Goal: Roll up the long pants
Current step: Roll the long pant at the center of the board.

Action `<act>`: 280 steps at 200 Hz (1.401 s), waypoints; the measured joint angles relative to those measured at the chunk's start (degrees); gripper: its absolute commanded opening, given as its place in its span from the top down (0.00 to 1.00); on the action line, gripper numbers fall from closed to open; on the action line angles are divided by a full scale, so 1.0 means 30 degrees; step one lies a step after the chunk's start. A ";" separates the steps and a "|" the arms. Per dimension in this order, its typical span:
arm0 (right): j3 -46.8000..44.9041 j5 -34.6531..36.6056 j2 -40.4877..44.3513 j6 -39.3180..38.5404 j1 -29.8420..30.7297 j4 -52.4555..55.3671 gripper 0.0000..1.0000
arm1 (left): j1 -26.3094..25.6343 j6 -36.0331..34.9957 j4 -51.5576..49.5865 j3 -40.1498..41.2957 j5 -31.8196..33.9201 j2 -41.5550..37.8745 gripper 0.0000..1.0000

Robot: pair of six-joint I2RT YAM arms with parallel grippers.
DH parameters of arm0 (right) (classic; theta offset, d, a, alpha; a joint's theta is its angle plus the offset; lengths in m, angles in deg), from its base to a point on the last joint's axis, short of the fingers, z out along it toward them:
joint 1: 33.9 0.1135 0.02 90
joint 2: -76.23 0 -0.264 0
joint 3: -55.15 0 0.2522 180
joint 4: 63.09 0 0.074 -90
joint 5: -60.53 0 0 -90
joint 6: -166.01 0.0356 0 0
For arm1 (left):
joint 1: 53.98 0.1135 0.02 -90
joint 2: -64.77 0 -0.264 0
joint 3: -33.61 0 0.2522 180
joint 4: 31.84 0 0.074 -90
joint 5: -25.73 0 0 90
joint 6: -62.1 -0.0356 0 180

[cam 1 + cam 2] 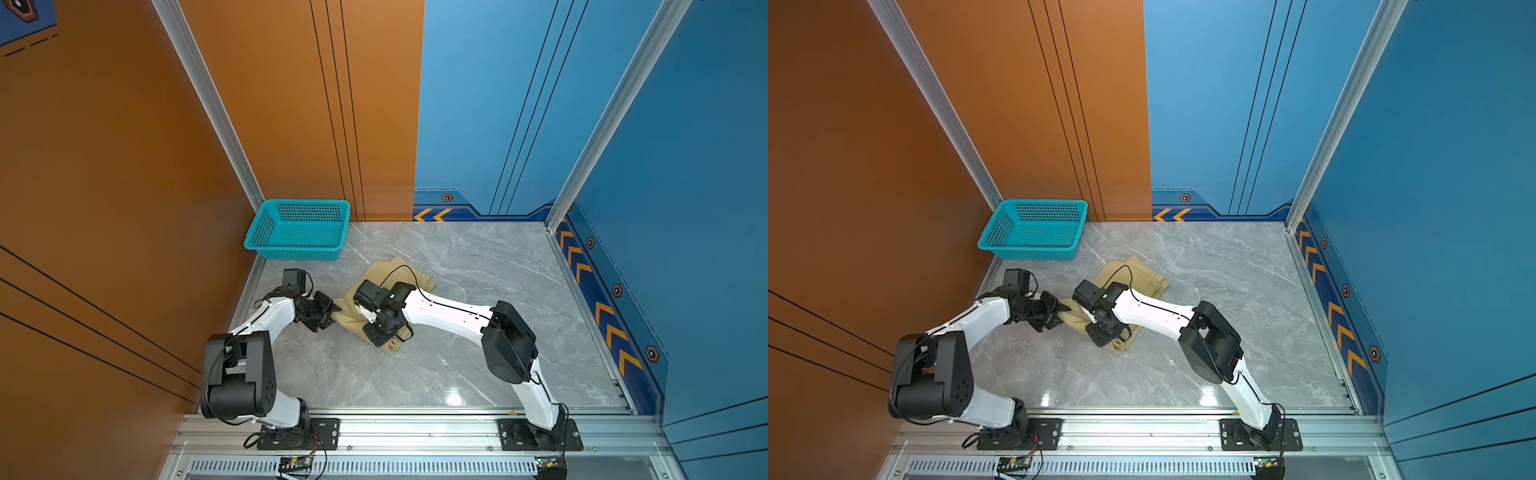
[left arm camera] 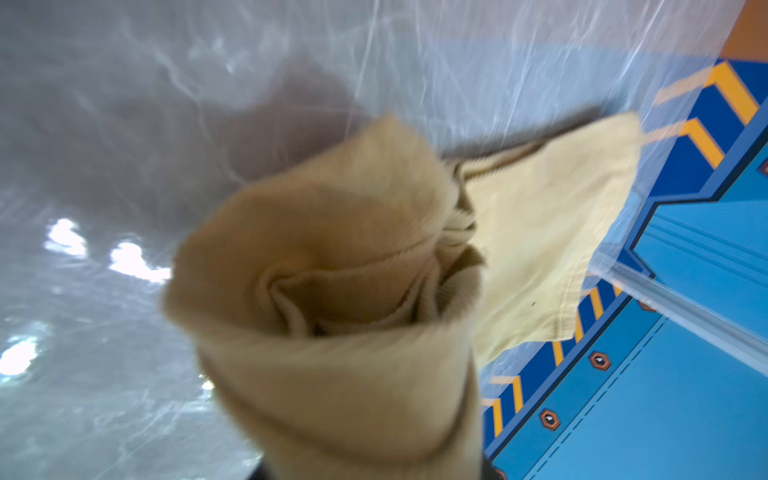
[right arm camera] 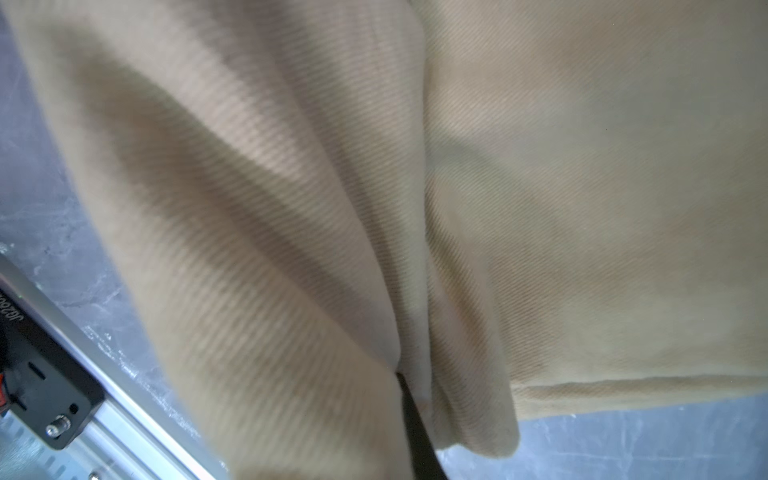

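The long pants (image 1: 405, 276) (image 1: 1138, 274) lie mid-table as a khaki bundle, partly rolled, with a flat part left toward the back. In the left wrist view the spiral end of the roll (image 2: 332, 257) fills the space at the jaws and hides the fingers. My left gripper (image 1: 336, 309) (image 1: 1068, 309) sits at the roll's left end, touching the cloth. My right gripper (image 1: 375, 330) (image 1: 1100, 332) points down onto the roll's near side. In the right wrist view one dark finger (image 3: 415, 428) shows between folds of the pants (image 3: 582, 208), pinching cloth.
A teal mesh basket (image 1: 293, 248) (image 1: 1027, 249) stands at the back left corner against the orange wall. Grey marble tabletop (image 1: 478, 270) spreads to the right of the pants. An aluminium rail (image 1: 415, 432) with both arm bases runs along the front edge.
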 measured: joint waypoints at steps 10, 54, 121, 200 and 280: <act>-0.0073 -0.0612 -0.0007 0.0226 -0.0138 0.0386 0.91 | 0.0226 -0.0393 -0.0255 -0.0867 0.0364 0.0248 0.43; -0.1559 -0.3628 0.0000 0.1013 -0.1027 0.1355 0.89 | 0.0721 -0.1552 -0.0401 -0.4925 0.1071 0.1209 0.42; -0.4277 -0.7461 0.1537 0.3249 -0.3468 -0.0393 0.86 | -0.0168 -0.2076 -0.0627 -0.4204 0.1625 0.1056 0.41; -0.8204 -1.0251 0.3373 0.6681 -0.5931 -0.5355 0.85 | -0.1559 -0.1902 -0.0743 -0.3752 0.1996 -0.0918 0.41; -1.1387 -1.3682 0.2441 0.8786 -0.7570 -1.0156 0.83 | -0.5173 -0.0452 -0.0648 0.0845 0.3592 -0.5100 0.19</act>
